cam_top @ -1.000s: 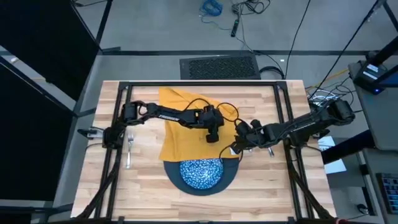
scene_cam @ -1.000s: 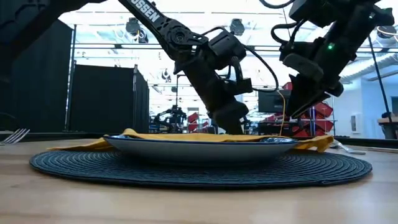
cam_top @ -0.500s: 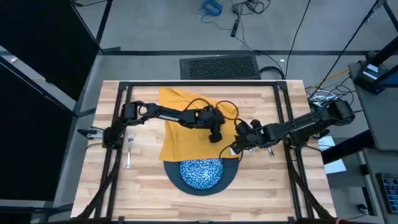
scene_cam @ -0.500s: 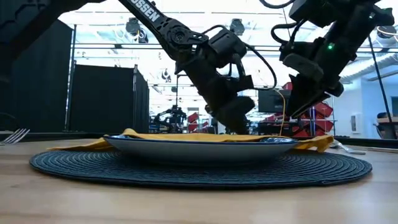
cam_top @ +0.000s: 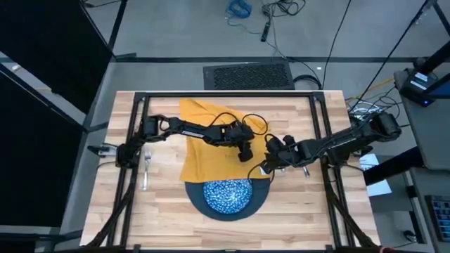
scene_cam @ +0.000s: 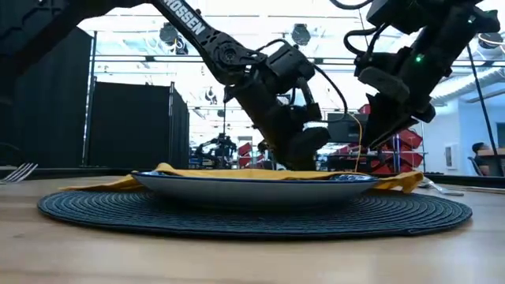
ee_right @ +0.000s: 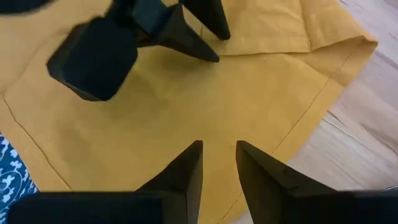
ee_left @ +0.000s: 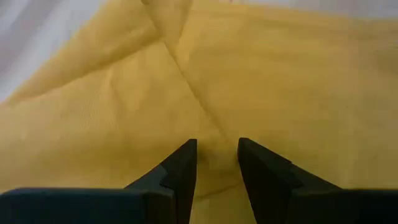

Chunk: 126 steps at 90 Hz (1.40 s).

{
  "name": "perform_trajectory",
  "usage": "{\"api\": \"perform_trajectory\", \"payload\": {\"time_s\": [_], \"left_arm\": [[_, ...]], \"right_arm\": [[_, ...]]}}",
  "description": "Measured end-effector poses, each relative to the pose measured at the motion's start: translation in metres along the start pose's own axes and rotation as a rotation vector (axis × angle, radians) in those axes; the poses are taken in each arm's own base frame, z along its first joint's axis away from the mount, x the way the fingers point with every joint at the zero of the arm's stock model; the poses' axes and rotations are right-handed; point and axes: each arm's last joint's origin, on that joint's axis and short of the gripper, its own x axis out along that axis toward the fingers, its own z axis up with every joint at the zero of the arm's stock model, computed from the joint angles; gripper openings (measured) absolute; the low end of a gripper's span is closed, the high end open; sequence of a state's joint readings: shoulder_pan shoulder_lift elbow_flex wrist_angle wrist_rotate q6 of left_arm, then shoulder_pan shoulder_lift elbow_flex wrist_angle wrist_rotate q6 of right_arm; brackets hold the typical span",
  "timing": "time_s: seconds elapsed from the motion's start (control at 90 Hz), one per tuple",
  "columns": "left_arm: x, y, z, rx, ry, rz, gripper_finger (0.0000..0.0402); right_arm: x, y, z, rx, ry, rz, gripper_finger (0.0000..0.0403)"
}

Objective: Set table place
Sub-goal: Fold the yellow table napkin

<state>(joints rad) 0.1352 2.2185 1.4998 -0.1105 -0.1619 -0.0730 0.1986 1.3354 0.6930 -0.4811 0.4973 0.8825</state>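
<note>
Two slim matte-black jointed arms. Left arm [cam_top: 190,129]: white block lettering along the link, partly readable as "OSSEN" in the low view; thin black cable looping off the wrist. Left gripper [ee_left: 217,160]: two dark, flat-faced, wedge-shaped fingers tapering to blunt tips. Right arm [cam_top: 337,143]: same black finish, small green indicator light on the wrist housing, thin yellow wire hanging beside it. Right gripper [ee_right: 218,163]: matching pair of black tapered fingers.
</note>
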Motion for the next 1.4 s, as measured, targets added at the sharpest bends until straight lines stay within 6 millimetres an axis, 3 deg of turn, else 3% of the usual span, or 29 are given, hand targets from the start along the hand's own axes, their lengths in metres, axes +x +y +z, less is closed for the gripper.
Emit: {"api": "perform_trajectory", "payload": {"time_s": [0.478, 0.867, 1.178, 1.4], "left_arm": [[0.002, 0.001, -0.002, 0.007, 0.010, 0.038, 0.0104], [0.002, 0.001, -0.002, 0.015, 0.004, 0.056, 0.0018], [0.002, 0.003, -0.001, 0.046, 0.001, 0.115, 0.0001], [-0.016, 0.004, 0.023, 0.096, -0.072, 0.172, 0.0001]], "right_arm": [[0.000, 0.000, 0.000, 0.003, 0.000, -0.001, 0.0086], [0.000, 0.000, 0.000, 0.003, 0.001, -0.001, 0.0086], [0.000, 0.000, 0.000, 0.002, 0.001, -0.002, 0.0086], [0.000, -0.001, -0.001, -0.011, 0.006, -0.010, 0.0086]]}}
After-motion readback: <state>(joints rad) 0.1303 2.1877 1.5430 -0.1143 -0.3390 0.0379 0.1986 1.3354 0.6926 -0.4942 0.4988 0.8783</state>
